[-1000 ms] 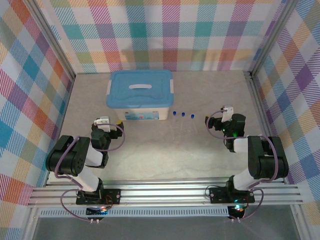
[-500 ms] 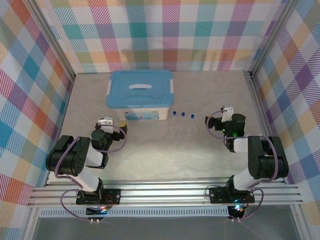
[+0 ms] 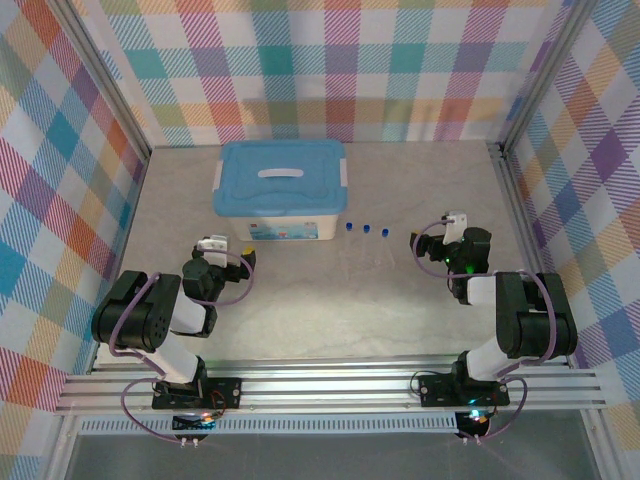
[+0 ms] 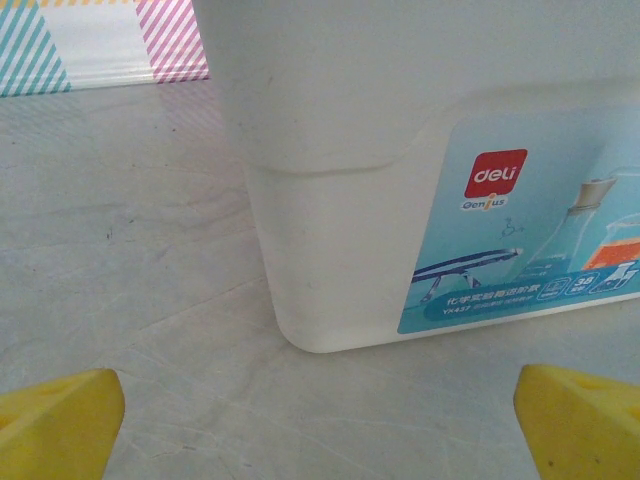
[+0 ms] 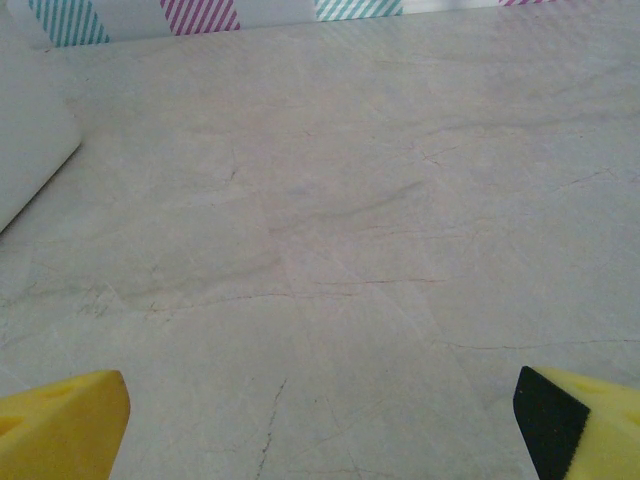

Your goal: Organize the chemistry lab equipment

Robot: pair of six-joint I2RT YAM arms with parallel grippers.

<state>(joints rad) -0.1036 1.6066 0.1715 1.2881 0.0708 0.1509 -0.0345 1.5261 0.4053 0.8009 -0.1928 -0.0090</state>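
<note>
The table (image 3: 300, 300) is carrying a white plastic tub (image 3: 285, 228) at its far left-centre. A flat blue lid (image 3: 282, 180) is sitting closed on top of the tub. Checked walls (image 3: 330, 70) are enclosing the table on three sides.

Three blue-capped tubes (image 3: 366, 229) are lying on the table just right of the tub. Their caps are forming a short row, apart from one another. Their clear bodies are pointing toward the near edge and are showing only faintly. No gripper is touching them.

The left gripper (image 3: 240, 255) is sitting low over the table, just beside the near left corner of the tub. In the left wrist view, the left gripper (image 4: 320, 425) is facing that rounded corner at close range. Its yellow pads (image 4: 55, 420) are showing at the two bottom corners of that view. The jaws are standing spread wide, with bare table between them. A printed label (image 4: 520, 230) is covering the tub's front wall to the right of the corner.

The right gripper (image 3: 430, 245) is sitting to the right of the tubes, near them but apart. In the right wrist view, the right gripper (image 5: 320, 430) is facing bare table. Its jaws are likewise standing spread wide and gripping nothing. A corner of the tub (image 5: 30, 140) is showing at the left edge of that view.
</note>
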